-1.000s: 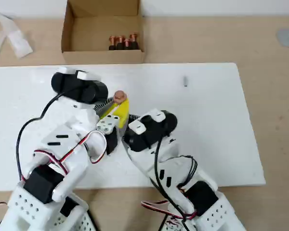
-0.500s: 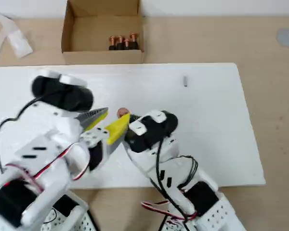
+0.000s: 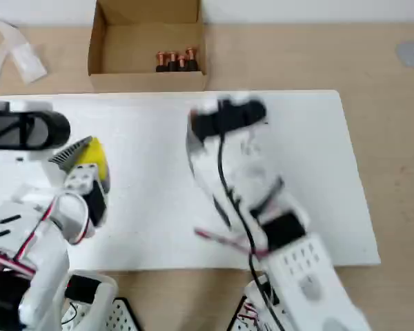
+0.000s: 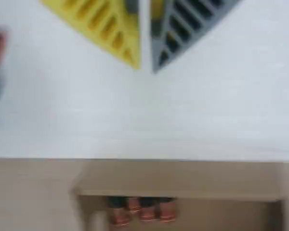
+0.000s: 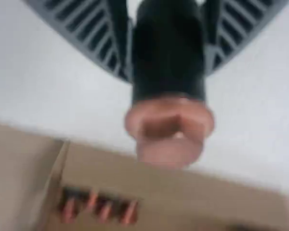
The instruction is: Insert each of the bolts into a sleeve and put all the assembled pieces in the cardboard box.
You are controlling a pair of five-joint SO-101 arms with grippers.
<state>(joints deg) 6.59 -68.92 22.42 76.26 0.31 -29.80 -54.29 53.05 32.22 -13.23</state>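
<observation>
Pinching a black sleeve (image 5: pixel 167 53) with a copper bolt (image 5: pixel 168 127) seated in it, the right end effector (image 5: pixel 168 72) is held above the white board (image 3: pixel 310 172). Four assembled pieces (image 3: pixel 177 61) are grouped in the cardboard box (image 3: pixel 100 41). The left end effector (image 4: pixel 145 65) is narrowly parted, with nothing held.

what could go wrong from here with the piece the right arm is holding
1. The fingers of the right gripper clamp only the black sleeve; the copper bolt juts out beyond them, so it might slip out if the piece tilts.
2. The near wall of the cardboard box lies between the piece and the inside; a low carry could clip it.
3. Assembled pieces already crowd that wall, so a drop there may bounce off them.
</observation>
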